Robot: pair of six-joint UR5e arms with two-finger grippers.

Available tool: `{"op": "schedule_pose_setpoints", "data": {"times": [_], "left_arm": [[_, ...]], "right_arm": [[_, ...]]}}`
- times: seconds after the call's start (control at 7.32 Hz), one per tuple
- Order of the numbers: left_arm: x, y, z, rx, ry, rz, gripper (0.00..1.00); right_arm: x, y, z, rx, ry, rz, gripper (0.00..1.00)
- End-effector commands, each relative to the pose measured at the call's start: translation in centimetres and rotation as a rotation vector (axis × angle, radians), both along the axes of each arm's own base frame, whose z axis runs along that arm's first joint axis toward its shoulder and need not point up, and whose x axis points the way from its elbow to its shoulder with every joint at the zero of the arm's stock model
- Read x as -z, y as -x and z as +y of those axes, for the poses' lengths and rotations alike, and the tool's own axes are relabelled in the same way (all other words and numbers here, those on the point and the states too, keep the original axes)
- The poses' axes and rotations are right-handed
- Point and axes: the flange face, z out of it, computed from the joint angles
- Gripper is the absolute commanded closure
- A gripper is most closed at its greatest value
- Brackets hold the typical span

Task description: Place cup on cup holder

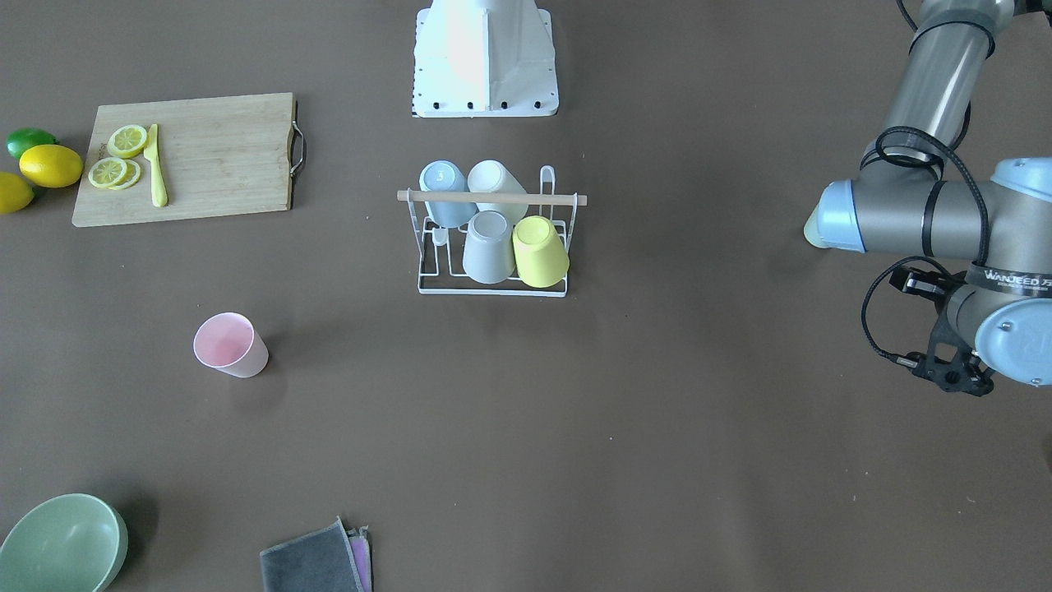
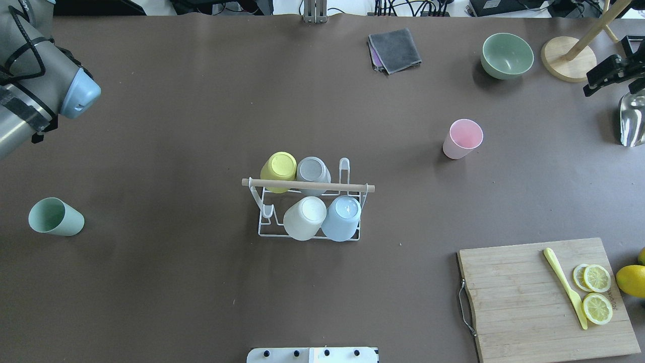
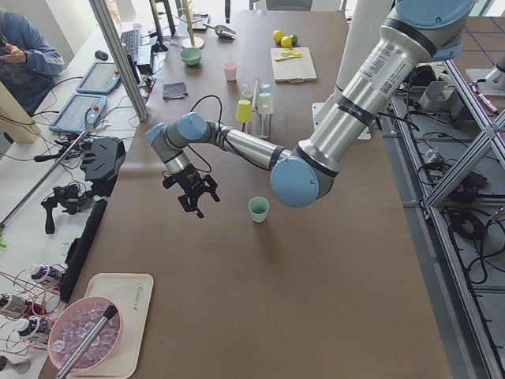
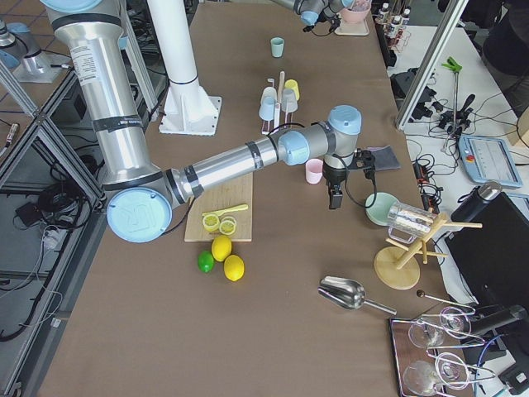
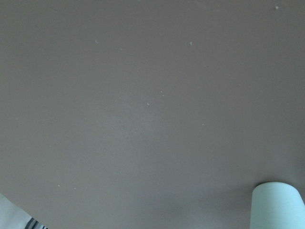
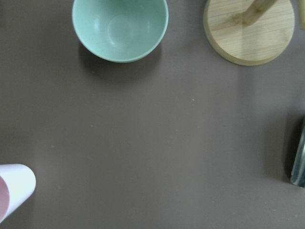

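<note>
The white wire cup holder (image 2: 307, 185) with a wooden rod handle stands mid-table, also in the front view (image 1: 493, 198). It holds several upturned cups: yellow (image 2: 278, 169), grey (image 2: 312, 169), white (image 2: 304, 218) and blue (image 2: 342, 218). A pink cup (image 2: 462, 138) stands upright to its right. A green cup (image 2: 55, 217) stands at the left. My left gripper (image 3: 196, 197) hovers over the table beyond the green cup. My right gripper (image 4: 335, 198) hangs at the table's far right, beyond the pink cup. Both grippers are open.
A cutting board (image 2: 529, 292) with lemon slices and a yellow knife lies at the near right. A green bowl (image 2: 506, 54), folded cloths (image 2: 395, 49), a wooden stand (image 2: 567, 58) and a metal scoop (image 2: 632, 118) sit along the far right.
</note>
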Motion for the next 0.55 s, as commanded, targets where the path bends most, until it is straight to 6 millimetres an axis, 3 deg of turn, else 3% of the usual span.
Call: {"op": "schedule_pose_setpoints", "data": {"times": [0.0, 0.27, 0.41], "left_arm": [[-0.2, -0.1, 0.3, -0.024, 0.082, -0.034, 0.02], [0.6, -0.4, -0.5, -0.022, 0.124, -0.057, 0.02], [0.7, -0.9, -0.8, -0.026, 0.128, -0.057, 0.02]], "right_arm": [[3.2, 9.4, 0.4, 0.052, 0.041, -0.015, 0.0], [6.7, 16.0, -4.2, 0.114, 0.05, -0.024, 0.0], [6.7, 18.7, -5.9, 0.142, 0.075, -0.018, 0.0]]}}
